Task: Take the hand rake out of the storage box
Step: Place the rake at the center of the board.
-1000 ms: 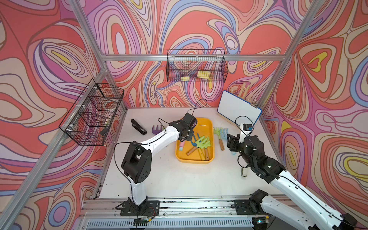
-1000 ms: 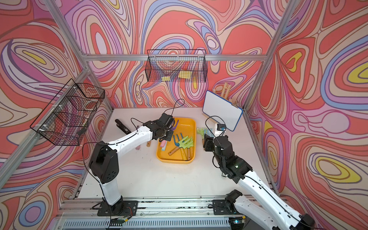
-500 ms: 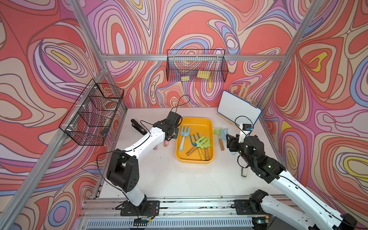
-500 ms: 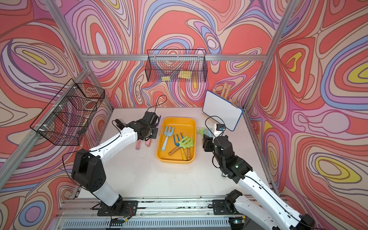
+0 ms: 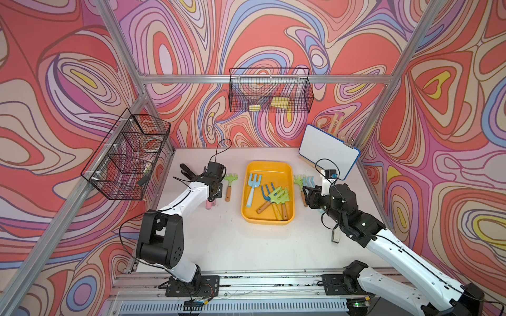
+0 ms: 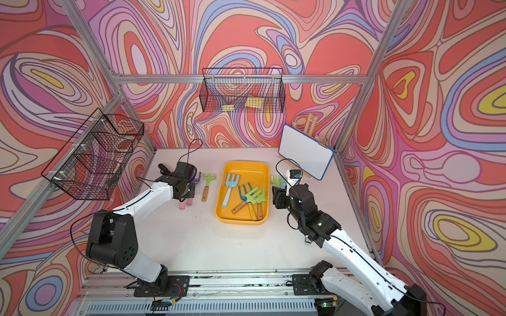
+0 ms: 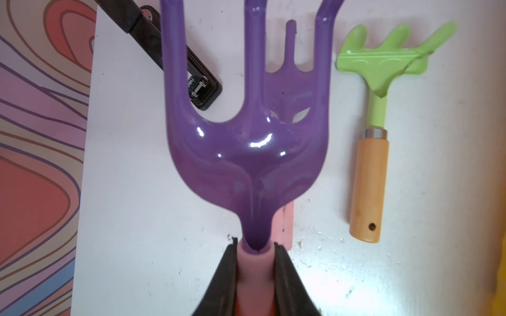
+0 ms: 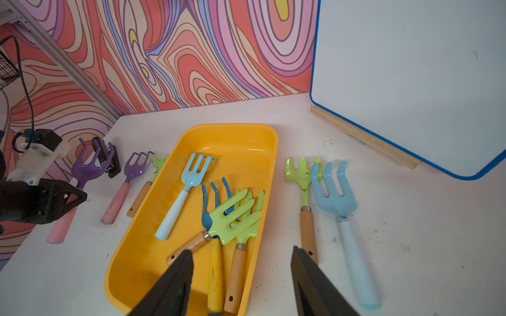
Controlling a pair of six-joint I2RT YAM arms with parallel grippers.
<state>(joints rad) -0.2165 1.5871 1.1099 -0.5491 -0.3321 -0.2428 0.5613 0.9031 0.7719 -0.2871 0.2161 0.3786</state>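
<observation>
I can read nothing for certain on my screens. The only lettering is a short white mark near the end of the black stapler in the left wrist view. It is half hidden behind a tine of the purple hand rake and too blurred to spell out. The right wrist view shows a pale, equally illegible speck there.

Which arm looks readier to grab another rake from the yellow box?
Right, probably: the right fingers stand open and empty beside the box, while the left fingers are clamped on a purple rake.
</observation>
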